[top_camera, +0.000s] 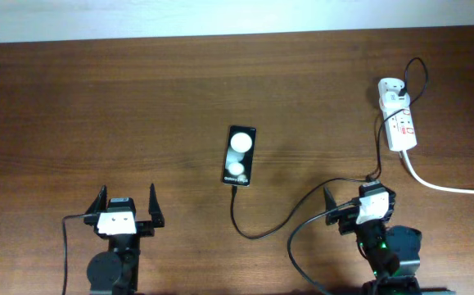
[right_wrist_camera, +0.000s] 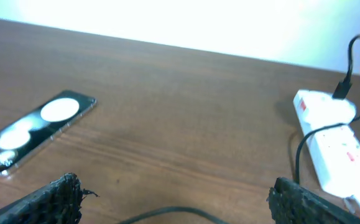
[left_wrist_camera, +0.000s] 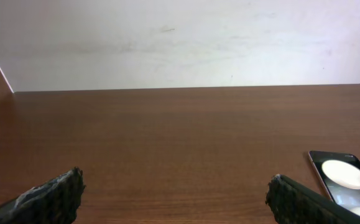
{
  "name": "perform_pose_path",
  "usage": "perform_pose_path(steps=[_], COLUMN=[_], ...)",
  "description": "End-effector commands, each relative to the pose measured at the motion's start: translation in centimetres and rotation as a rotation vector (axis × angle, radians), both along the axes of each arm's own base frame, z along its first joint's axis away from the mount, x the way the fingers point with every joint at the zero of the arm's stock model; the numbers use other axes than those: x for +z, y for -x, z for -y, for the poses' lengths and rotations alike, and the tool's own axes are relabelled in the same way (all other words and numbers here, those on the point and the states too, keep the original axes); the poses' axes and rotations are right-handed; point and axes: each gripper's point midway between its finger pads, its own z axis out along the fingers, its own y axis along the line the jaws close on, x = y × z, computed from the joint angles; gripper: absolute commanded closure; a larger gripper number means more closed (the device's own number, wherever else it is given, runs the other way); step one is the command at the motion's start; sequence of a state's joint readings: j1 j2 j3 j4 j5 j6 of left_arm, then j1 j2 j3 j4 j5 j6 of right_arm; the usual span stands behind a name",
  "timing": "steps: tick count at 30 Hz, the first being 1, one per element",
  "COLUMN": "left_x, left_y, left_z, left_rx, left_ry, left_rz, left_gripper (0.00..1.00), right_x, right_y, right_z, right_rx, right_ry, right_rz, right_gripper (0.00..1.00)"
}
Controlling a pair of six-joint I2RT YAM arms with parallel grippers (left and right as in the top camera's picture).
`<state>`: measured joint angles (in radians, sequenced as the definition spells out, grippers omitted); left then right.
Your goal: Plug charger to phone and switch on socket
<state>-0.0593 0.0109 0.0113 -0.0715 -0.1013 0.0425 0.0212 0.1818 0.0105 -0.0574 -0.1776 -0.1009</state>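
The black phone (top_camera: 240,156) lies face up mid-table, with two white blobs on its face. The thin black charger cable (top_camera: 257,235) meets the phone's near edge, loops toward me, then runs right and up to the white socket (top_camera: 398,115) at the far right, where its plug sits at the far end. My left gripper (top_camera: 126,206) is open and empty, left of and nearer than the phone (left_wrist_camera: 344,180). My right gripper (top_camera: 359,199) is open and empty over the cable (right_wrist_camera: 173,213), between the phone (right_wrist_camera: 36,130) and the socket (right_wrist_camera: 332,137).
The socket's thick white cord (top_camera: 449,187) runs off the right edge of the brown wooden table (top_camera: 97,106). A pale wall lies beyond the table's far edge. My arms' own black cables trail near the front edge.
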Motion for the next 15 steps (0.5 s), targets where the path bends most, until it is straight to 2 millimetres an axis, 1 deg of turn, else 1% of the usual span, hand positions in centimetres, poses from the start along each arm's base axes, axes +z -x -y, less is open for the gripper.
perform_pose_path(steps=[1, 6, 15], left_x=[-0.1, -0.1, -0.1], left_y=[0.0, 0.0, 0.0], left_z=[0.0, 0.0, 0.0], left_rx=[-0.004, -0.004, -0.004], left_ry=[-0.015, -0.015, -0.015], left_rz=[-0.002, -0.002, -0.002], left_gripper=[0.01, 0.01, 0.01], right_x=[1.4, 3.7, 3.6], right_y=[0.2, 0.5, 0.5], right_z=[-0.1, -0.1, -0.1], right_rx=[0.002, 0.001, 0.001], right_ry=[-0.004, -0.007, -0.007], right_rz=[0.065, 0.169, 0.166], right_gripper=[0.01, 0.01, 0.01])
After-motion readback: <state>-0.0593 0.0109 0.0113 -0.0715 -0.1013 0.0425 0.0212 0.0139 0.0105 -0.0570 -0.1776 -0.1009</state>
